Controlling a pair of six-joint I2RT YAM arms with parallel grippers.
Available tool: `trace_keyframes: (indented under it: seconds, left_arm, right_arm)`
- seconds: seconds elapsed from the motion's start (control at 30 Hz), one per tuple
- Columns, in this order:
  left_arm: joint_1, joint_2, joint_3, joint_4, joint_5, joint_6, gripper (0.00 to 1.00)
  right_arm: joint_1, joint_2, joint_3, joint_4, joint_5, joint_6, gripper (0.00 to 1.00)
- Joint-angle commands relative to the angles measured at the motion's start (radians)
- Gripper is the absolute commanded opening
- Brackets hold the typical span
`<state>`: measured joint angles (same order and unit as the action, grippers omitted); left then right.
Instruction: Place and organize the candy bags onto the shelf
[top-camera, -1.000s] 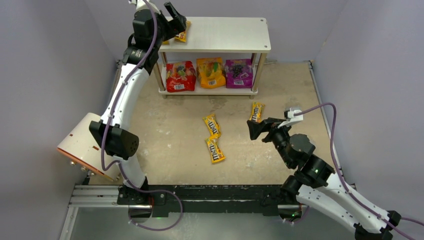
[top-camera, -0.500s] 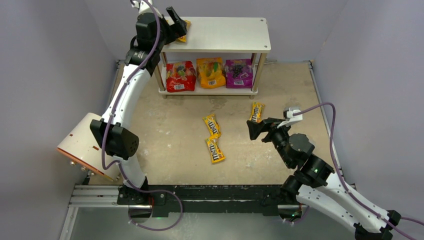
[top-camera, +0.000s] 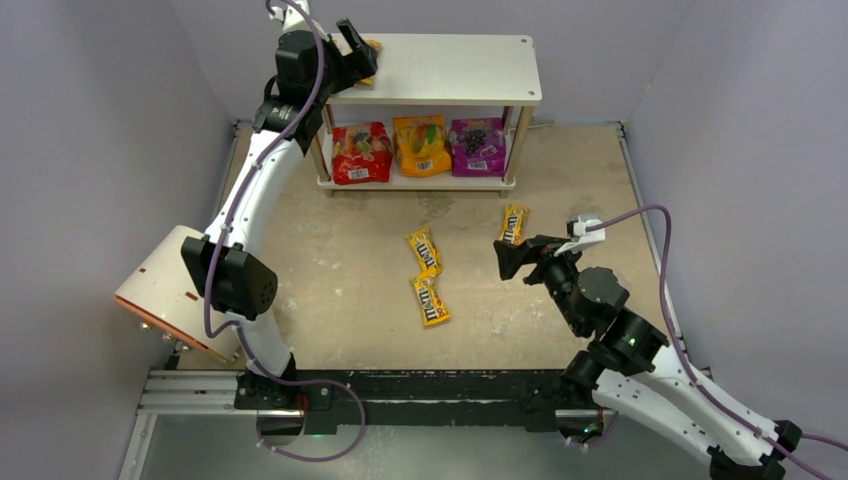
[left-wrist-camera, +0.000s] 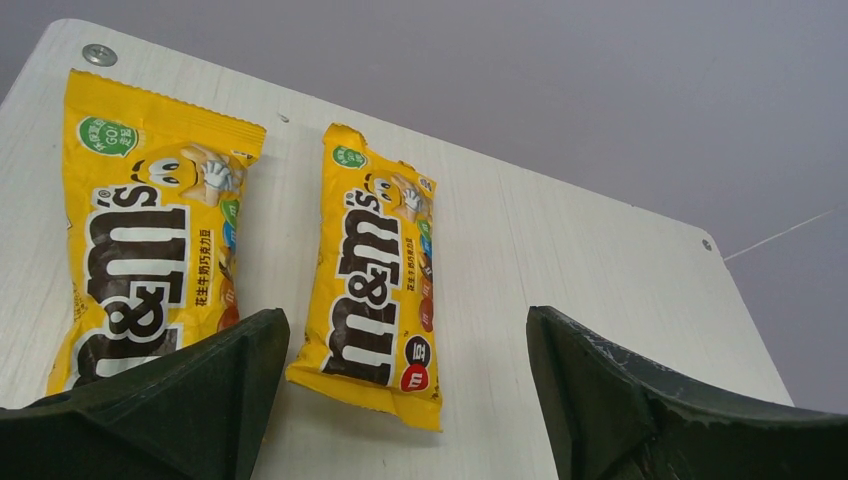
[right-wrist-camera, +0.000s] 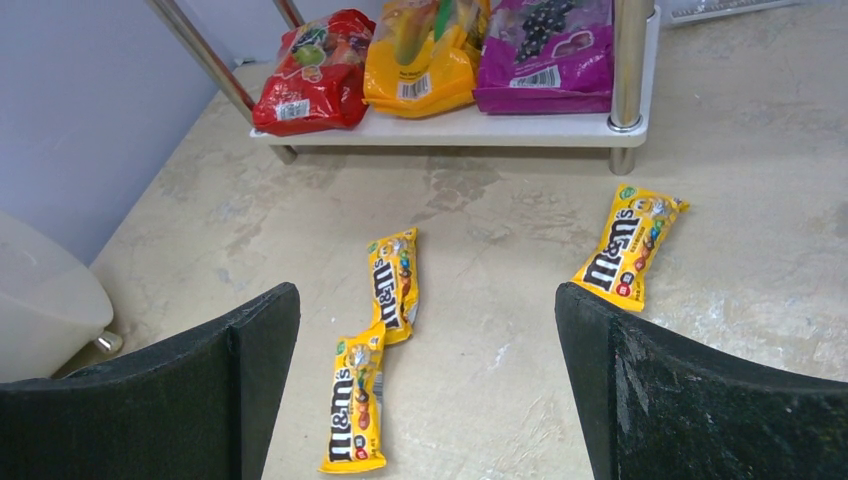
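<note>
Where the left gripper (left-wrist-camera: 405, 325) hangs: over the left end of the shelf (top-camera: 450, 70) top board, fingers apart, holding nothing.
Top board: first yellow packet (left-wrist-camera: 150, 270) and second yellow packet (left-wrist-camera: 380, 290) flat, side by side, starting a row.
Lower tier: red pouch (top-camera: 361, 153), orange pouch (top-camera: 421, 145), purple pouch (top-camera: 477, 146) filling it abreast.
Unshelved: upper packet (top-camera: 424, 251) touching lower packet (top-camera: 431, 300); right packet (top-camera: 513, 224) apart.
Right gripper (right-wrist-camera: 428, 300): spread wide, empty, facing them, probably the next fetch.
Tabletop (top-camera: 340, 260): beige, mottled, scuffed.
Room: pale lilac-grey walls; white-and-orange cylinder (top-camera: 165, 290) at left.
</note>
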<state>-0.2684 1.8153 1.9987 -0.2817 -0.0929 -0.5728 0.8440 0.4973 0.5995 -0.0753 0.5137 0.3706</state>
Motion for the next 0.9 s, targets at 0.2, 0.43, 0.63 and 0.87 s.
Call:
trace_keyframes:
  seconds: [0.2,0.43,0.63,0.87]
  left_arm:
    - [0.008,-0.057,-0.022,0.024,0.031,0.030,0.93]
    - [0.008,-0.089,-0.058,0.043,0.052,0.036,0.93]
    - [0.008,-0.105,-0.071,0.050,0.075,0.046,0.93]
    - [0.008,-0.108,-0.074,0.044,0.083,0.053,0.93]
  right_arm:
    - [0.001,0.011,-0.010,0.045,0.026,-0.025,0.99]
    - [0.002,0.027,-0.012,0.048,0.028,-0.027,0.99]
    - [0.002,0.031,-0.013,0.051,0.028,-0.030,0.99]
    - [0.001,0.026,-0.015,0.050,0.028,-0.031,0.99]
